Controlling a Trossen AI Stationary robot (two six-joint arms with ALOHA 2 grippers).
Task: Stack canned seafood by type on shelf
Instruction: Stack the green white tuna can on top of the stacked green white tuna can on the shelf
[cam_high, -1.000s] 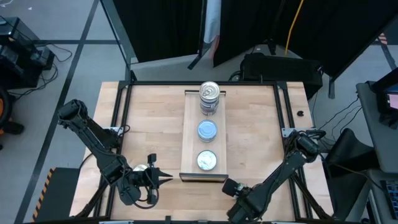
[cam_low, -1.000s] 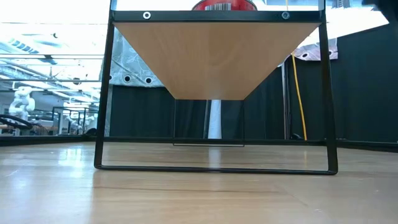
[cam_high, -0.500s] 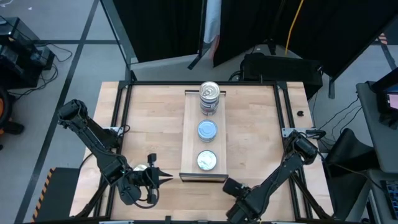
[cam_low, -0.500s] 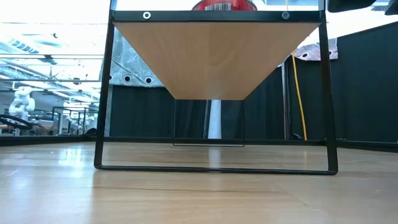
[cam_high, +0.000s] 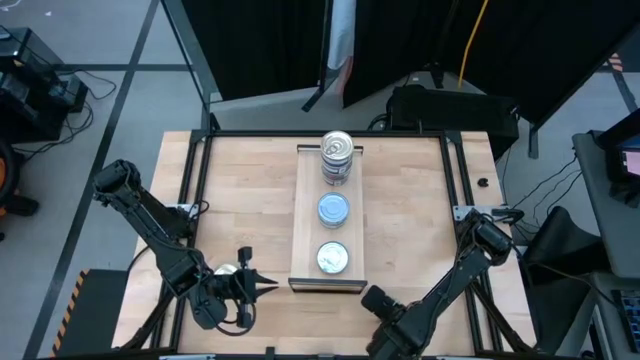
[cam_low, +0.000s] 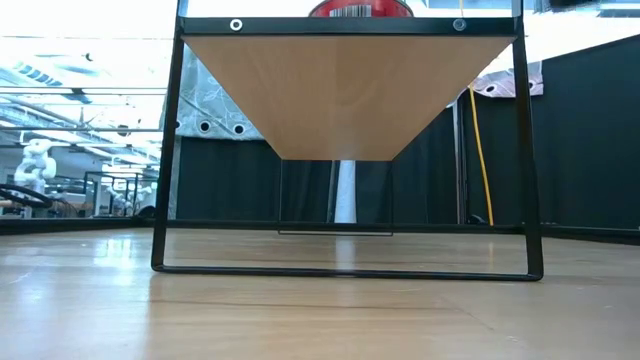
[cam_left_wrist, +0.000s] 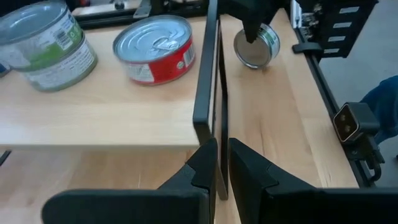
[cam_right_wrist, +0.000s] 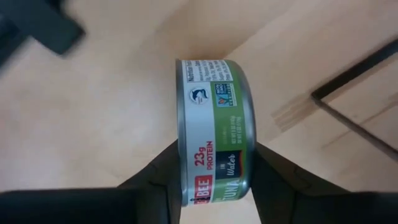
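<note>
Right gripper (cam_right_wrist: 214, 180) low at the near tabletop (cam_high: 250, 190) edge, fingers (cam_right_wrist: 155, 180) clamped on a green-labelled round tin (cam_right_wrist: 214, 130) held on edge. Left gripper (cam_left_wrist: 222, 168) parked near-left, fingers pressed nearly together, empty. Long light-wood shelf (cam_high: 305, 220) mid-tabletop, carrying a silver-topped stack (cam_high: 337, 150), a blue-topped stack (cam_high: 333, 209), a pale-topped tin (cam_high: 332, 258).

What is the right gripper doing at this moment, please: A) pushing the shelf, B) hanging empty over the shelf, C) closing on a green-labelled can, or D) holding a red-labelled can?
C: in the right wrist view the right gripper has its fingers on either side of a green-labelled can, above the table, off the shelf.
</note>
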